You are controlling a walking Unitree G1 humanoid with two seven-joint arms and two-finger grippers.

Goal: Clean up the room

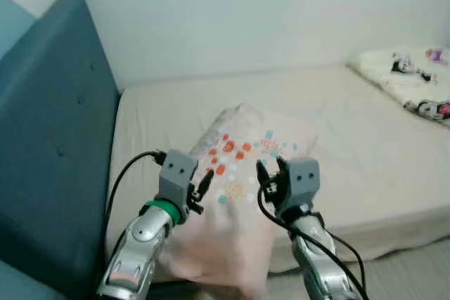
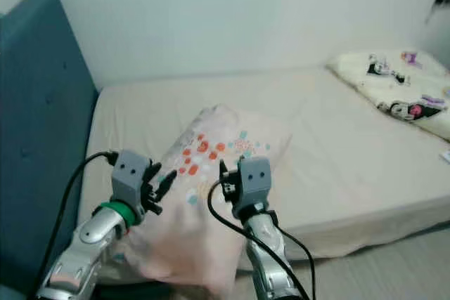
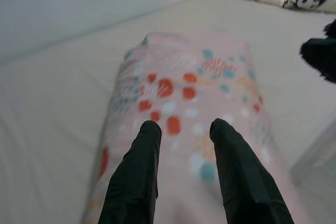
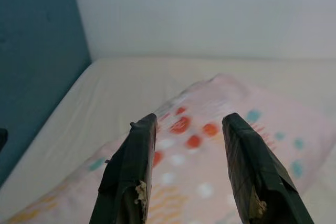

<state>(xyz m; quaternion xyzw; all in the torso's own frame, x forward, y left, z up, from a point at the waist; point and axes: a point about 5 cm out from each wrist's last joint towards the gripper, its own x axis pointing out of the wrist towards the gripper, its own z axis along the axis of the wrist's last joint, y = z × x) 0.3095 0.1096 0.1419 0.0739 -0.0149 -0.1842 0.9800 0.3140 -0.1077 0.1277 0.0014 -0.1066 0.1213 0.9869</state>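
Left gripper (image 3: pixel 181 129): two long black fingers parted a moderate gap, nothing between them, tips hovering just above the soft pink pillow with orange and teal dots (image 1: pixel 242 149); contact cannot be told. Right gripper (image 4: pixel 189 121): fingers spread about as wide, empty, tips over the same pillow, pad edges frayed and whitish. In the left eye view both grippers sit at the pillow's near end, left gripper at its left edge, right gripper at its right edge, black cables looping off the silver arms.

Pillow: plump, rectangular, cloth cover, lying slantwise on the beige mattress (image 1: pixel 351 145), near end overhanging the mattress front edge, blurred there. Mattress sheet smooth, matte, lightly creased. Left of the pillow stands the dark teal padded headboard (image 1: pixel 49 131), fabric, buttoned. Far right of the pillow, well apart, a cream folded blanket with black-and-pink cartoon print (image 1: pixel 415 79) lies on the mattress. Behind the pillow, plain white wall (image 1: pixel 246 12).
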